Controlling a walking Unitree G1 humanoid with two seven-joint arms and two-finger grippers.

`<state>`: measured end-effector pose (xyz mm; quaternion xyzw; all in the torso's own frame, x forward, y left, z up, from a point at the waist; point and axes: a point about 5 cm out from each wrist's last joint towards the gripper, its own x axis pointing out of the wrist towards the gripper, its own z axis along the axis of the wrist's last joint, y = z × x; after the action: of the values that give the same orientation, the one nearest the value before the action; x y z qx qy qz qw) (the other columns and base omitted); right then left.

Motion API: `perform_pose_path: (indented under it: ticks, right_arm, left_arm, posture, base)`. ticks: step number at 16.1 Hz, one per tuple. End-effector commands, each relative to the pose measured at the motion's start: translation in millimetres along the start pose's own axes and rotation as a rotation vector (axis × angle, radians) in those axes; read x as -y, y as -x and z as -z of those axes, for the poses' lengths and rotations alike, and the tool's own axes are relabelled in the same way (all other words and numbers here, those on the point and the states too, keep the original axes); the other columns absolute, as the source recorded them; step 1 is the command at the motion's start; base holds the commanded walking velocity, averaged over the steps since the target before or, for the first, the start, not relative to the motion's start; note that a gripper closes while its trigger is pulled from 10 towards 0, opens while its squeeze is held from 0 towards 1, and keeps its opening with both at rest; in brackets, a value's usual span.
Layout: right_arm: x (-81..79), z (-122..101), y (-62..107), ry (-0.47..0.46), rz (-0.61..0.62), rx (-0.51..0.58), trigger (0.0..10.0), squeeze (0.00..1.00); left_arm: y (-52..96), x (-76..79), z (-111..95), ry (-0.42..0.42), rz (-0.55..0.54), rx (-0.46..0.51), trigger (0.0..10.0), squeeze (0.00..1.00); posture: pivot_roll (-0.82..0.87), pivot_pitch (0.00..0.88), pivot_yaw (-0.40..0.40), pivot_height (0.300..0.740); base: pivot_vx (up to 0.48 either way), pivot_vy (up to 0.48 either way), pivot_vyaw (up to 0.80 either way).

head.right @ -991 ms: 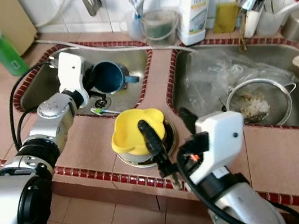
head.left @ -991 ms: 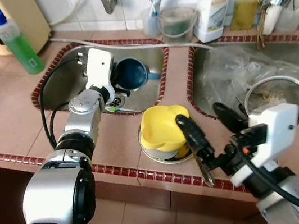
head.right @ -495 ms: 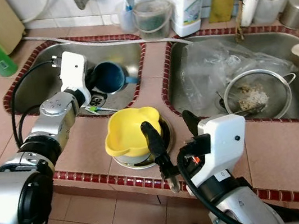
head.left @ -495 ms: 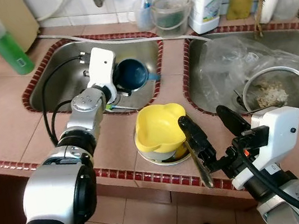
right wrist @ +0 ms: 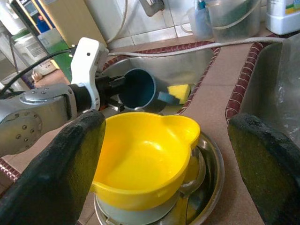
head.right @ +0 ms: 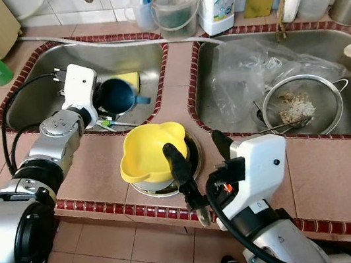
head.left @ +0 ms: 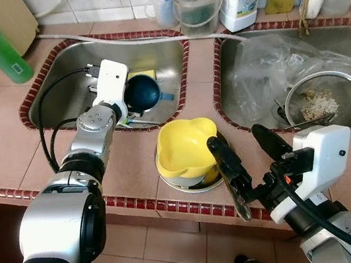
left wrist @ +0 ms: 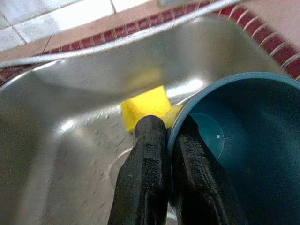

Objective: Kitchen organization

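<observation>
The left gripper (left wrist: 164, 140) is reaching down into the left stainless steel sink basin (head.left: 55, 90), its two black fingers (left wrist: 145, 154) clamping together on the rim of a dark blue plastic cup (head.left: 141, 91), one finger outside the wall and one inside, which is probably how it is lowering the cup into the basin. The cup is tilting on its side, mouth toward the wrist, with a yellow sponge (left wrist: 143, 103) lying just behind it on the sink floor. The right gripper (head.left: 249, 156) is hovering over the bench edge with its fingers spread wide apart, flanking a yellow lobed plastic bowl (head.left: 184, 145) that is sitting stacked in a round metal dish (head.right: 194, 165), likely lining up for a grasp. What lies under the yellow bowl is mostly hidden. In the right sink basin (head.right: 337, 52), crumpled clear plastic (head.right: 253, 72) is covering part of the bottom beside a metal mesh strainer (head.right: 302, 108) holding scraps too small to identify.
</observation>
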<state>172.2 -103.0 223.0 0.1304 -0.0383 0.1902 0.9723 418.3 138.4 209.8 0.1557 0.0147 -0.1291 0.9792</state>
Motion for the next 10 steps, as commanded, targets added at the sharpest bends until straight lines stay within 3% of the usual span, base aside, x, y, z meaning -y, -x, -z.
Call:
perform_pose_path:
  ticks: [1, 7, 8, 9, 10]
  right_arm:
    - [-4.9, -4, 2.2, -0.012, -0.025, 0.021, 10.0, 0.00]
    - [-4.8, -5, 2.4, -0.014, -0.026, 0.021, 10.0, 0.00]
    - [-5.0, -6, 2.3, -0.015, -0.026, 0.021, 10.0, 0.00]
    - [-5.2, -6, 2.2, -0.016, -0.026, 0.020, 10.0, 0.00]
    - [-5.4, -6, 2.0, -0.016, -0.028, 0.020, 10.0, 0.00]
  left_arm:
    - [2.2, -5.7, 7, -0.031, -0.020, -0.037, 10.0, 0.00]
    - [3.2, -2.9, 17, -0.080, -0.006, -0.111, 10.0, 0.00]
    - [2.9, -2.5, 16, -0.067, 0.000, -0.109, 10.0, 0.12]
    - [2.8, -2.0, 16, -0.046, 0.008, -0.108, 10.0, 1.00]
    - [2.5, -1.7, 15, -0.002, 0.021, -0.104, 10.0, 1.00]
  posture:
    - [-0.33, 0.269, 0.091, 0.740]
    - [-0.33, 0.280, 0.094, 0.740]
    - [-0.33, 0.280, 0.094, 0.740]
    - [-0.33, 0.280, 0.094, 0.740]
    - [-0.33, 0.280, 0.094, 0.740]
  base:
    - [0.000, 0.000, 0.00]
    - [0.000, 0.000, 0.00]
    - [0.000, 0.000, 0.00]
    - [0.000, 0.000, 0.00]
    - [0.000, 0.000, 0.00]
